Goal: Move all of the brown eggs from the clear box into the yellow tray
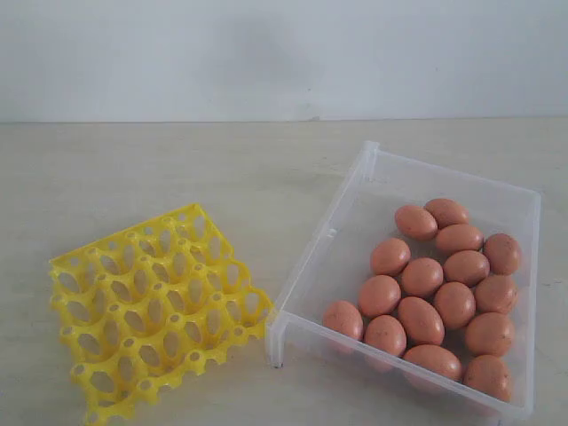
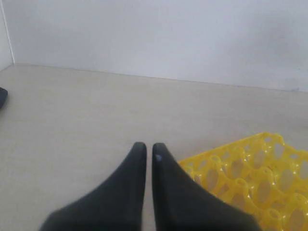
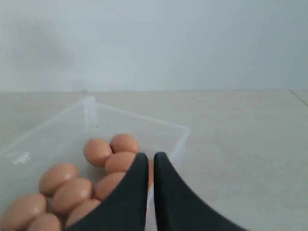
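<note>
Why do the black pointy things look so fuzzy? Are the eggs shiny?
Left wrist view: the left gripper is blurry, probably because it is too close to the camera, and the yellow tray has tiny bright glints. Right wrist view: the right gripper is blurry too, and the eggs look slightly soft. Exterior view: the light is soft and even, with no glare on the eggs and only faint shadows under the tray.

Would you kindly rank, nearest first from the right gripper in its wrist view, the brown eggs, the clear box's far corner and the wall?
1. brown eggs, directly past the right gripper.
2. clear box's far corner, behind the eggs.
3. wall, at the back.
</note>
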### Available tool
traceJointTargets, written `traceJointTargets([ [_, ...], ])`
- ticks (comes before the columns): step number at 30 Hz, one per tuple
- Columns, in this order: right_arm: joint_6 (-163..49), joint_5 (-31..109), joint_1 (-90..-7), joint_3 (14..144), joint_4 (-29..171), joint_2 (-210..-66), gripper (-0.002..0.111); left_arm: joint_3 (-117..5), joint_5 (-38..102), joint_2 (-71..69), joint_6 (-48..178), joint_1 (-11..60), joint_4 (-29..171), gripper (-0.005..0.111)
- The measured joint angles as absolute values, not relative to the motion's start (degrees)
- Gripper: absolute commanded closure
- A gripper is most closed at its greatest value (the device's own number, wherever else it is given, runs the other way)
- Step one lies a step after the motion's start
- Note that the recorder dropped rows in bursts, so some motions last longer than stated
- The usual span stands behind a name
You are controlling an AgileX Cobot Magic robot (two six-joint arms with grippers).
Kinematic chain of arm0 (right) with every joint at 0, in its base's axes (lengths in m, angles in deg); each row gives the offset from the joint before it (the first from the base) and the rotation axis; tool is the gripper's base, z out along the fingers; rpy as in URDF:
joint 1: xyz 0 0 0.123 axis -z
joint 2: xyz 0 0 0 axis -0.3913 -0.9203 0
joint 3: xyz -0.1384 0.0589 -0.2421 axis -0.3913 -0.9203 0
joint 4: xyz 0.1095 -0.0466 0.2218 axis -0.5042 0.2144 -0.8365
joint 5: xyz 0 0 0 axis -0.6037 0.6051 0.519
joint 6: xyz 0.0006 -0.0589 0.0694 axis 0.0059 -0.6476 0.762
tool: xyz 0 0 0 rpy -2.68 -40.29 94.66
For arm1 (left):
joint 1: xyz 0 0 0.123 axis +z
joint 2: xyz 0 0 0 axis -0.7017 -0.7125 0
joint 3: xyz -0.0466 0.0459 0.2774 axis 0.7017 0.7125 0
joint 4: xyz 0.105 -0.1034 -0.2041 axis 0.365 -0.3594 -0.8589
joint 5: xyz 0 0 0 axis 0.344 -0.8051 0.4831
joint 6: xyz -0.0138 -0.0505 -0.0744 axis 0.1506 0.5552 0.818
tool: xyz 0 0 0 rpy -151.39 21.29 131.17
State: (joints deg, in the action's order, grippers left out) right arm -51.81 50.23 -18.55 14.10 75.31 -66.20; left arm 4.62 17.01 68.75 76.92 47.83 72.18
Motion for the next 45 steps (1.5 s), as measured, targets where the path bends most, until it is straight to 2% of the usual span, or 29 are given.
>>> traceJointTargets([
  [7, -32.8, 37.2, -18.6, 14.1, 56.6, -66.2, 0.107, 4.6, 17.0, 68.8, 76.9, 47.8, 72.2, 0.103],
  [11, -34.4, 26.7, -18.6, 14.1, 55.7, -66.2, 0.107, 4.6, 17.0, 68.8, 76.9, 47.8, 72.2, 0.103],
  [14, -38.8, 9.7, -18.6, 14.1, 53.2, -66.1, 0.107, 4.6, 17.0, 68.8, 76.9, 47.8, 72.2, 0.103],
  [17, -46.1, 0.7, -18.6, 16.5, 42.1, -67.8, 0.107, 4.6, 17.0, 68.8, 76.9, 47.8, 72.2, 0.103],
  [20, -57.0, -7.0, -18.6, 25.9, 28.7, -78.2, 0.107, 4.6, 17.0, 68.8, 76.9, 47.8, 72.2, 0.103],
  [24, -66.5, -12.7, -18.6, 43.4, 33.5, -101.4, 0.107, 4.6, 17.0, 68.8, 76.9, 47.8, 72.2, 0.103],
  [26, -67.4, -3.6, -18.6, 53.4, 45.1, -114.1, 0.107, 4.6, 17.0, 68.8, 76.9, 47.8, 72.2, 0.103],
  [28, -61.2, 19.0, -19.3, 66.1, 63.1, -125.7, 0.107, 4.6, 17.0, 68.8, 76.9, 47.8, 72.2, 0.103],
  [30, -56.9, 54.9, -22.7, 83.0, 74.4, -141.3, 0.107, 4.6, 17.0, 68.8, 76.9, 47.8, 72.2, 0.103],
  [38, -82.3, 103.2, -27.6, 103.6, 64.2, -162.9, 0.107, 4.6, 17.1, 68.8, 76.9, 47.8, 72.2, 0.103],
  [45, -88.6, 105.2, -28.2, 104.5, 57.6, -170.3, 0.107, 4.6, 17.1, 68.8, 76.9, 47.8, 72.2, 0.103],
])
